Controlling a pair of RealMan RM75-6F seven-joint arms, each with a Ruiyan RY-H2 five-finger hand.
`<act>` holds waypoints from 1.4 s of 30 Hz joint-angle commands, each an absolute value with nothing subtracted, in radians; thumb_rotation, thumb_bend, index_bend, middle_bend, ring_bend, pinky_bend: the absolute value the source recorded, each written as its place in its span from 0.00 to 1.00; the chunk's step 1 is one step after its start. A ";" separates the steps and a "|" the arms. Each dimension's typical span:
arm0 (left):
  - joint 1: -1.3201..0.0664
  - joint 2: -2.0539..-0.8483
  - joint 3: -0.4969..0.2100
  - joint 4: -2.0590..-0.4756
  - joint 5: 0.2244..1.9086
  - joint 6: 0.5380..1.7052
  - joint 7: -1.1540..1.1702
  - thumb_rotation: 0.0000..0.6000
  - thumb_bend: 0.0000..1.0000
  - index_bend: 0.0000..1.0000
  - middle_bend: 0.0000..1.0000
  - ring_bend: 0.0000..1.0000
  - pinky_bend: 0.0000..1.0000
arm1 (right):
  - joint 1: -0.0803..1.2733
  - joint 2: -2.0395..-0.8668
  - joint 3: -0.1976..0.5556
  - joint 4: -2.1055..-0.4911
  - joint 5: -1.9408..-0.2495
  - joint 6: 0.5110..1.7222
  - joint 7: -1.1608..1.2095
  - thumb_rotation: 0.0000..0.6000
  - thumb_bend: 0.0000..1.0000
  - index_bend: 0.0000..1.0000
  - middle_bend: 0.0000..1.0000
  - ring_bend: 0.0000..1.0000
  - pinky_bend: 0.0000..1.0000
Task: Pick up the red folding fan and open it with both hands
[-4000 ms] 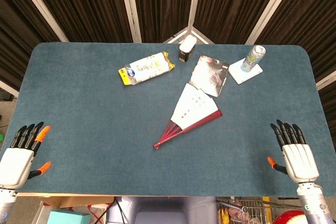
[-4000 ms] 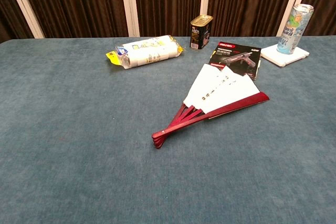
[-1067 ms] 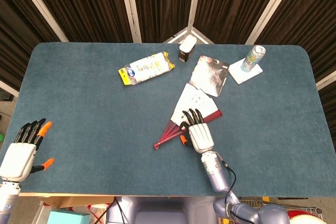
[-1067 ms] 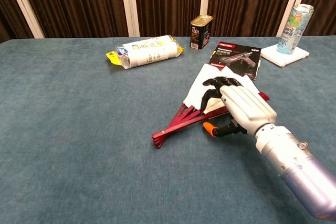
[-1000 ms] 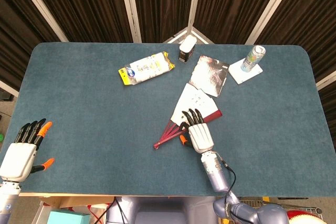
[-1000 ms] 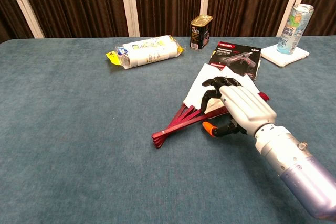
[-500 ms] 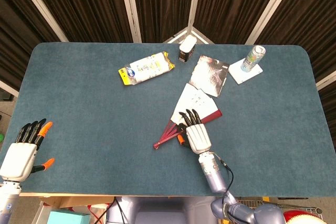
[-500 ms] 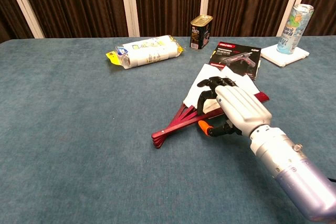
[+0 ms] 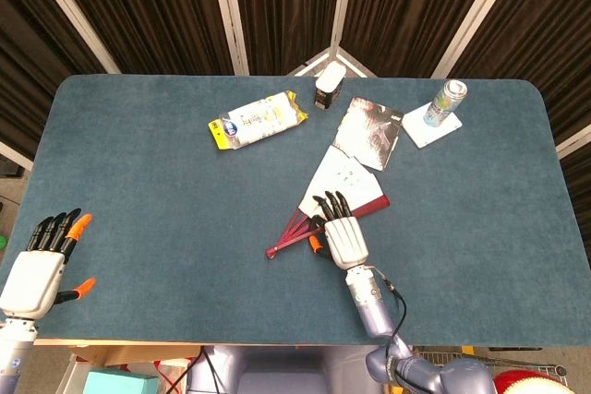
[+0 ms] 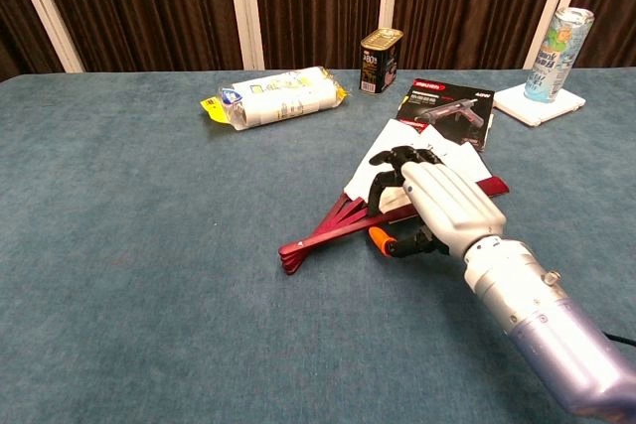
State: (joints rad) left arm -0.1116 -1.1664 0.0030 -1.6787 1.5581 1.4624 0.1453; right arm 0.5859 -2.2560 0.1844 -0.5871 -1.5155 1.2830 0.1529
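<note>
Head view: a blue-carpeted table [image 9: 138, 191] stands before dark curtains [image 9: 157, 6] with pale strips. The fan [image 9: 325, 202], partly spread, lies near the table's middle, handle toward the near edge. The right hand [image 9: 342, 232] rests on its ribs, fingers curled down onto them; whether it grips the fan, I cannot tell. The left hand [image 9: 37, 269] hangs over the near left corner, fingers spread, holding nothing.

Chest view: the right hand [image 10: 437, 208] covers the fan [image 10: 338, 223], fingertips [image 10: 383, 161] on the paper. Toward the far edge lie a packet [image 10: 273, 96], tin [image 10: 380, 60], booklet [image 10: 447, 111] and can [image 10: 556, 42].

Right robot hand [image 10: 437, 208] palm-down, fingers curled; left robot hand [image 9: 37, 269] spread.
</note>
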 commanded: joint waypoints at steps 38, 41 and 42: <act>-0.110 -1.160 0.003 -1.689 1.555 1.460 0.131 1.00 0.00 0.00 0.00 0.00 0.00 | 0.624 -2.222 0.187 -0.635 -1.515 1.333 0.150 1.00 0.64 0.70 0.25 0.07 0.01; -0.109 -1.160 0.003 -1.692 1.556 1.463 0.130 1.00 0.00 0.00 0.00 0.00 0.00 | 0.630 -2.194 0.195 -0.675 -1.519 1.348 0.134 1.00 0.64 0.70 0.25 0.07 0.01; -0.109 -1.160 0.003 -1.692 1.556 1.464 0.130 1.00 0.00 0.00 0.00 0.00 0.00 | 0.631 -2.189 0.197 -0.682 -1.520 1.351 0.130 1.00 0.64 0.70 0.25 0.07 0.01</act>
State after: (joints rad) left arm -0.1094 -1.1597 0.0029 -1.6918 1.5562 1.4634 0.1301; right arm 0.6264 -2.2044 0.1904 -0.6636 -1.5167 1.3410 0.1406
